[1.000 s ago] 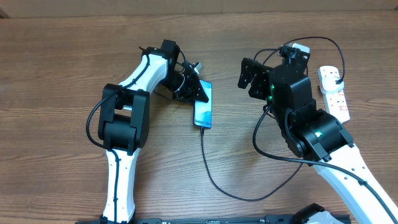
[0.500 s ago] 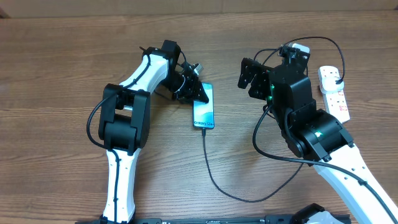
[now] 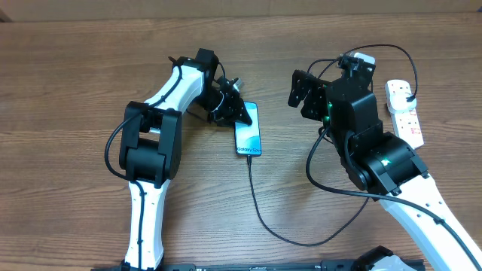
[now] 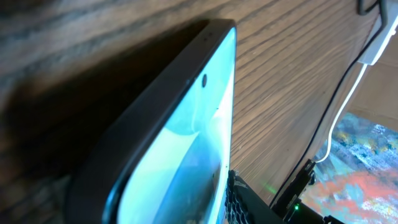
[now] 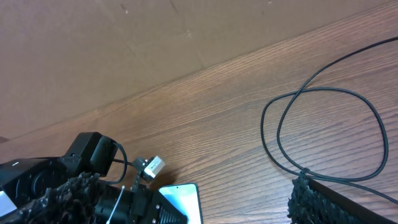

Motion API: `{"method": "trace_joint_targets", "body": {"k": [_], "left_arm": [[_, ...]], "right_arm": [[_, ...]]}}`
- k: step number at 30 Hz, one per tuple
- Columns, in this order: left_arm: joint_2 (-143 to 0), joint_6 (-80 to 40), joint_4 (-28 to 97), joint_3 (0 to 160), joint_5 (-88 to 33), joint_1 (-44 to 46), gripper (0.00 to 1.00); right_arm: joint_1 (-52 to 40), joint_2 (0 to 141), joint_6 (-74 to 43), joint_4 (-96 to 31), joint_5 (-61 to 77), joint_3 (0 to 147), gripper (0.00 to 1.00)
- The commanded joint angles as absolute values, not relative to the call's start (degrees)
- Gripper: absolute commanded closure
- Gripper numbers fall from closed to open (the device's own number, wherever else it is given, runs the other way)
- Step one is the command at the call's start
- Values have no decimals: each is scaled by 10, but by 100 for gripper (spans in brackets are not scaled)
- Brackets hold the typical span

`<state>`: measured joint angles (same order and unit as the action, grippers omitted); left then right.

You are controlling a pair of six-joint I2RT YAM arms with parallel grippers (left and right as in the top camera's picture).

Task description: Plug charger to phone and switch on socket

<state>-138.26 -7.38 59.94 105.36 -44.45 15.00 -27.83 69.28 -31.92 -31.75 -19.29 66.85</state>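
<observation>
Altogether, one phone (image 3: 248,134), one charger (image 3: 260,214) and one socket (image 3: 407,113) show.

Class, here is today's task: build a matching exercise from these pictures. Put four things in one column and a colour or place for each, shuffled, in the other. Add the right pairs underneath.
Column 1
1. phone
2. charger
3. socket
4. left gripper

Column 2
A. white, farthest to the robot's right
B. thin and black, curving away from the phone's near end
C. light-blue screen facing up
D. black, at the phone's far end

Pairs: 1-C, 2-B, 3-A, 4-D
</observation>
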Motion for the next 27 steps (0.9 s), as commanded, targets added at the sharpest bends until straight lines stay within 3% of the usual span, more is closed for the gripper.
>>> {"method": "trace_joint_targets", "body": {"k": [1, 14, 27], "left_arm": [[-1385, -79, 613, 1054, -377, 156, 66], [-1385, -79, 626, 1054, -292, 156, 57], [-1385, -79, 631, 1054, -264, 153, 57]], "right_arm": [[-276, 693, -322, -318, -192, 679, 0], [-276, 693, -322, -318, -192, 679, 0], [-276, 700, -322, -312, -193, 679, 0]]}}
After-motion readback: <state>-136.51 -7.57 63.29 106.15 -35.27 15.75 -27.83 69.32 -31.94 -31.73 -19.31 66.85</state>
